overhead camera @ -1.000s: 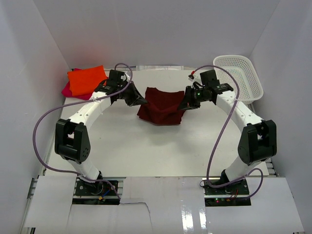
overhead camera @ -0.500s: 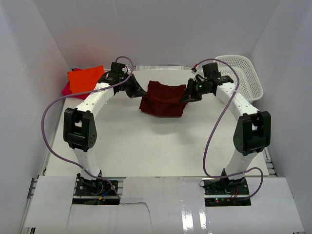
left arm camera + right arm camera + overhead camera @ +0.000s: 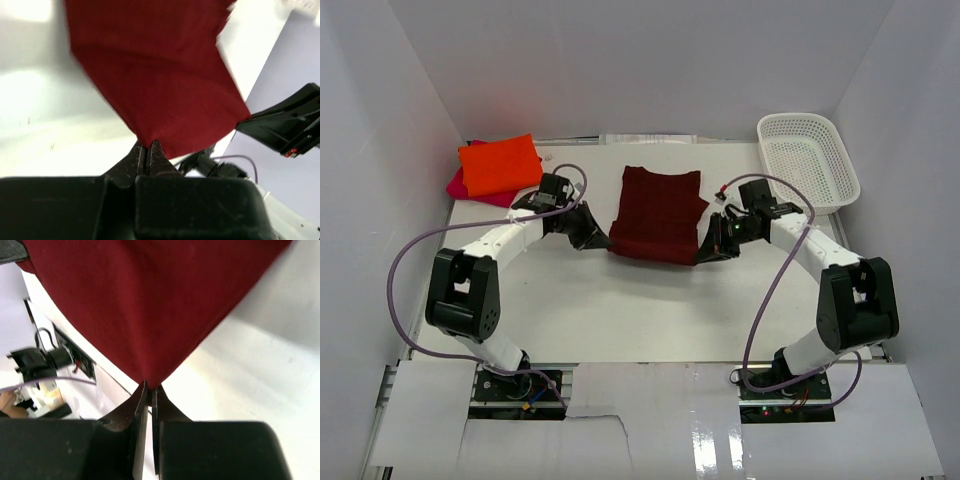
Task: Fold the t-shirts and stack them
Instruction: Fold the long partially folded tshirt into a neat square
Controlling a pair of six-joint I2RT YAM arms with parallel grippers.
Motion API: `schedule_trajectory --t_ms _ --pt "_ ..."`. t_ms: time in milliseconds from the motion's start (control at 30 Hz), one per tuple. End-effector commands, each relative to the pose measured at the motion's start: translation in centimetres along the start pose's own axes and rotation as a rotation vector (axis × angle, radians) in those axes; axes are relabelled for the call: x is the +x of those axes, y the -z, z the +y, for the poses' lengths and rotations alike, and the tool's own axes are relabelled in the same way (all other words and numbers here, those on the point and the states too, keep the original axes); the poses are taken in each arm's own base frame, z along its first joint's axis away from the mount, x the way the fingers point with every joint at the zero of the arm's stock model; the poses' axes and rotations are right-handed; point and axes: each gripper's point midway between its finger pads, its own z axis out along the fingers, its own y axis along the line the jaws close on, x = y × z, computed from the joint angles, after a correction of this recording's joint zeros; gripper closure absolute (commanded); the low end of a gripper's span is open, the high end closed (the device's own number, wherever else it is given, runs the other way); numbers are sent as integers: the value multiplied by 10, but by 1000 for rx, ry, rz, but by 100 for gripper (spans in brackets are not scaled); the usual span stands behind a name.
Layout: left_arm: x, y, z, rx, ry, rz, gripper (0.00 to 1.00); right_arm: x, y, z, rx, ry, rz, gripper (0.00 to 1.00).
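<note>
The dark maroon t-shirt [image 3: 658, 213] lies stretched out at the table's middle back, its far end on the table. My left gripper [image 3: 604, 241] is shut on its near left corner, and my right gripper [image 3: 703, 253] is shut on its near right corner. In the left wrist view the maroon cloth [image 3: 155, 85] runs into the closed tips of the gripper [image 3: 148, 145]. The right wrist view shows the same cloth [image 3: 145, 305] pinched at the gripper [image 3: 150, 386]. The orange t-shirt [image 3: 500, 164] lies folded on the magenta-pink t-shirt [image 3: 456, 184] at the back left.
A white mesh basket [image 3: 807, 160] stands at the back right corner. White walls close in the table on the left, back and right. Purple cables loop from both arms over the table's sides.
Both grippers have pulled the maroon shirt's near corners toward the arm bases and down. The cloth has gone from a bunched hanging fold to a longer flat spread.
</note>
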Motion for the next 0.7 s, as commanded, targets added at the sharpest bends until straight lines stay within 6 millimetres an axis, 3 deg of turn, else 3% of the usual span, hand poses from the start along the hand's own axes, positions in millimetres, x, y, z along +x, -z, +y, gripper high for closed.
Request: schedule_trajectory --t_ms 0,67,133,167,233,267,433,600,667 --pt "28 26 -4 51 -37 -11 100 29 8 4 -42 21 -12 92" --pt "53 25 16 29 -2 29 100 44 16 9 -59 30 -22 92" --pt "69 35 18 44 -1 23 100 68 15 2 -52 2 5 92" --pt "86 32 31 24 17 52 100 75 21 6 -57 16 -9 92" --pt "101 39 33 39 18 50 100 93 21 -1 -45 -8 11 92" --pt "116 36 45 21 33 79 100 99 25 0 -46 -5 4 92" --pt "149 36 54 31 55 117 100 136 21 -11 -43 -54 51 92" --pt "165 41 45 60 62 132 100 141 31 0 -68 -52 32 92" --pt "163 45 37 79 56 121 100 129 42 13 -75 -21 -4 92"
